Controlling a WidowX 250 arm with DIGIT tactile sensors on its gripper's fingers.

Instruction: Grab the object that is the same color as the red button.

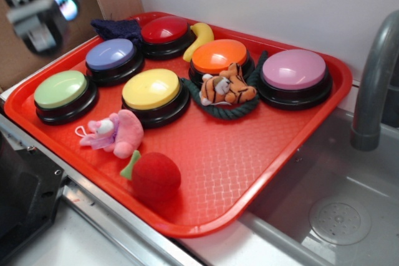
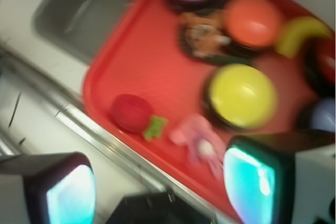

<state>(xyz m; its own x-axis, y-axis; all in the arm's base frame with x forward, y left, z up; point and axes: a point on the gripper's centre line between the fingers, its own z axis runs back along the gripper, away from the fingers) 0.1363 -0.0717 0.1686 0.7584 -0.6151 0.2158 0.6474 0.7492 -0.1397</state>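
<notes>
The object, a fuzzy red plush ball [image 1: 156, 177] with a small green leaf, lies near the front edge of the red tray [image 1: 262, 154]. The wrist view shows the red ball [image 2: 131, 112] ahead and to the left. The red button [image 1: 164, 30] sits at the tray's back, only its edge [image 2: 328, 59] showing in the wrist view. My gripper [image 1: 43, 4] hovers high at the upper left, blurred, far from the ball. In the wrist view its cyan-padded fingers [image 2: 71, 195] stand wide apart with nothing between them, the gripper [image 2: 163, 190] being open.
On the tray stand green [image 1: 61, 90], purple [image 1: 110, 53], yellow [image 1: 151, 89], orange [image 1: 219, 56] and pink [image 1: 294, 68] buttons, a pink plush toy [image 1: 115, 133], a tiger plush [image 1: 227, 88] on a rope ring, a banana [image 1: 199, 38], a dark cloth [image 1: 117, 27]. A sink and faucet [image 1: 374, 85] lie to the right.
</notes>
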